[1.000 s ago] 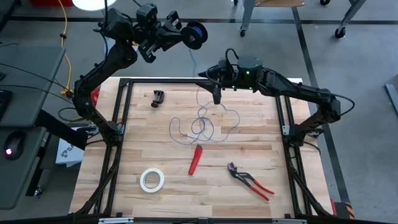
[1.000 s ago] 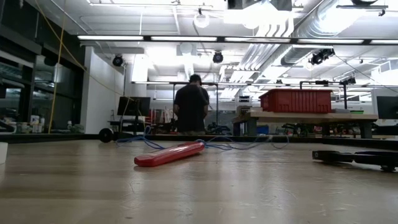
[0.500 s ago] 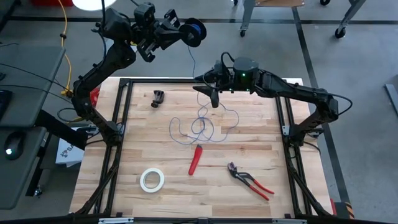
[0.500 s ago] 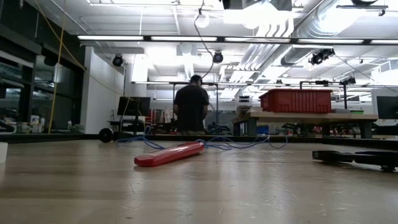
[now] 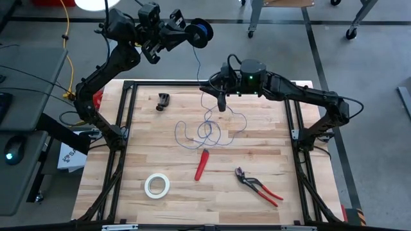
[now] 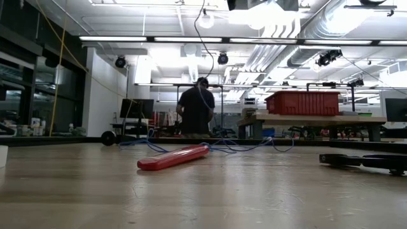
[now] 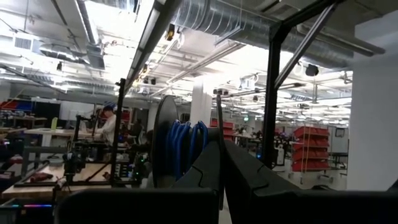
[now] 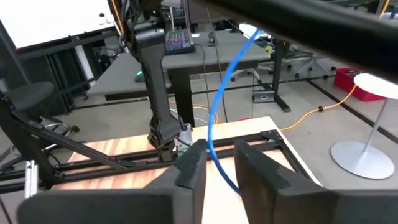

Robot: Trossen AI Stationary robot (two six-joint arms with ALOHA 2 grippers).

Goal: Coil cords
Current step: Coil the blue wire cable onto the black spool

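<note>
Right gripper (image 5: 221, 106) now closer around wire (image 5: 209, 128)

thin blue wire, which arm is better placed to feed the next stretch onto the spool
Right. The right gripper already has the thin blue wire running between its fingers, above the loose loops on the table. The left gripper is shut on the small black spool, off the table.

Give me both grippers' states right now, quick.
Left gripper: shut on the spool, raised beyond the table's far edge.
Right gripper: fingers around the blue wire; closed grip cannot be told.
</note>
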